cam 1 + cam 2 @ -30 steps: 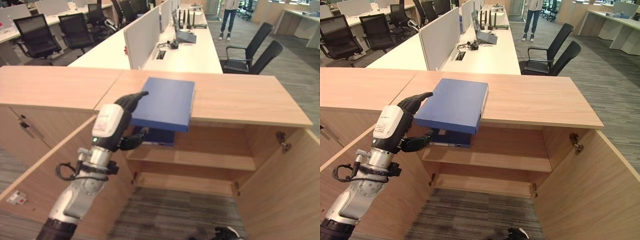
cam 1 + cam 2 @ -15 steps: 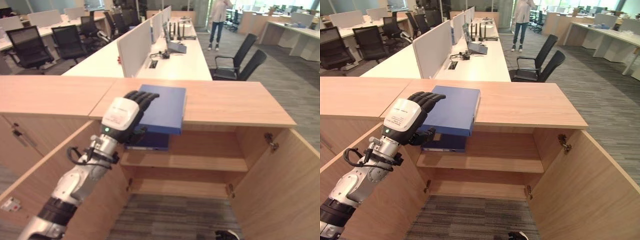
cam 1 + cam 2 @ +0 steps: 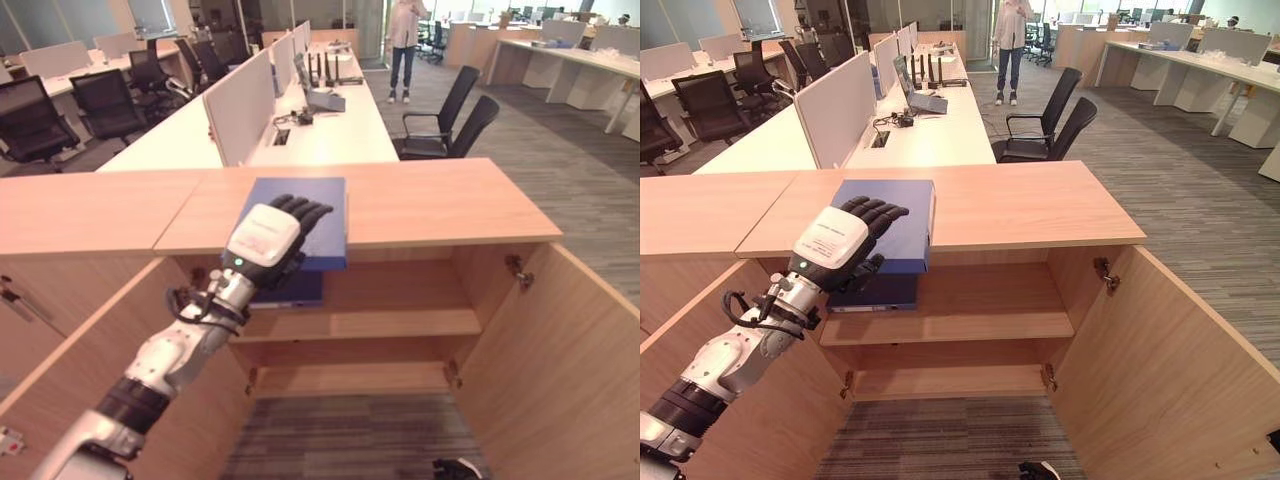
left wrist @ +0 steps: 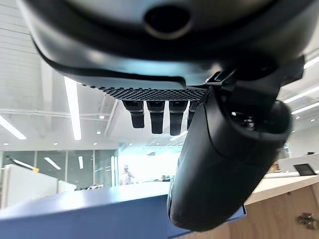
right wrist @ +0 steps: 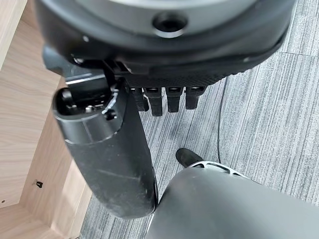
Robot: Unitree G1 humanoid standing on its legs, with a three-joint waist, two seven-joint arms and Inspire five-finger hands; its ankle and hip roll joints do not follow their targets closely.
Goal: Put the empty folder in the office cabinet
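Open wooden cabinet (image 3: 970, 205), blue folder (image 3: 902, 215) on top, left hand (image 3: 845, 240) open over its edge

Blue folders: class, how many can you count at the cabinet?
2. One folder lies on the cabinet top, overhanging its front edge under the left robot hand; another sits on the shelf below. More may be hidden.

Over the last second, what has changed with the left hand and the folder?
The left hand has slid further over the folder, fingers on top, thumb in front of its overhanging edge. The camera moved too. The folder still lies on the cabinet top, not inside; the doors stay open.
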